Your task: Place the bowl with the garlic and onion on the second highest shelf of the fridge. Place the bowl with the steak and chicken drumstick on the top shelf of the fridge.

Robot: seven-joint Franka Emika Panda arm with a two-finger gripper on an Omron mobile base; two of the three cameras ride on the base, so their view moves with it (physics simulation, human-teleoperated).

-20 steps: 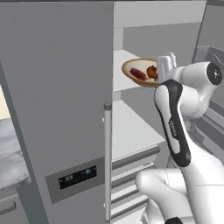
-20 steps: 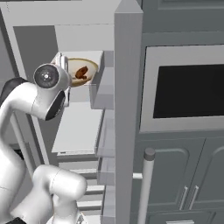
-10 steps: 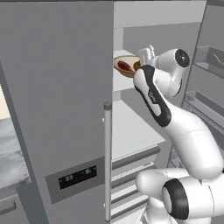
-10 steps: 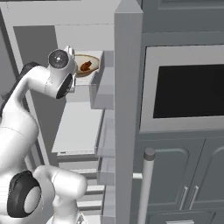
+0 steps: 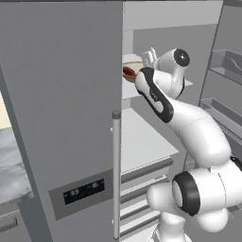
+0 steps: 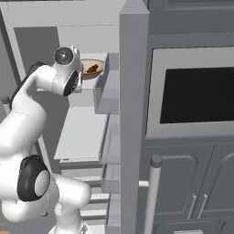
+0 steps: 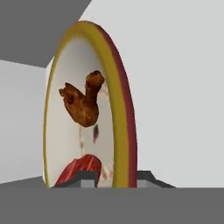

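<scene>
**Ana:** Fridge first: the tall grey open fridge takes up most of the left base view, and its uppermost flat white slab shelf is where the bowl sits, as far as I can judge.

**Ben:** And the white Franka arm with dark joints?

**Ana:** Reaching up and in, its wrist right at that shelf. The two-finger gripper straddles the near rim of the round bowl with a yellow and dark red edge and a pale inside.

**Ben:** Clamped, or let go?

**Ana:** I cannot tell. One dark tip shows on each side of the rim, close to it, but whether they press on it is not visible.

**Ben:** So what could go wrong?

**Ana:** If the jaws are not clear of the rim, pulling back would drag the bowl toward the shelf's front edge, or tip it. In the right base view the bowl looks well back on the shelf, so there is some margin.

**Ben:** The contents?

**Ana:** The elongated dark red steak lies nearest the fingers; the orange-brown chicken drumstick sits further in. A jolt could roll the drumstick out. The steak also shows beside the fridge wall in the left base view.

**Ben:** Anything else?

**Ana:** The wrist is tight to the shelf; a careless retreat might knock it.
</scene>
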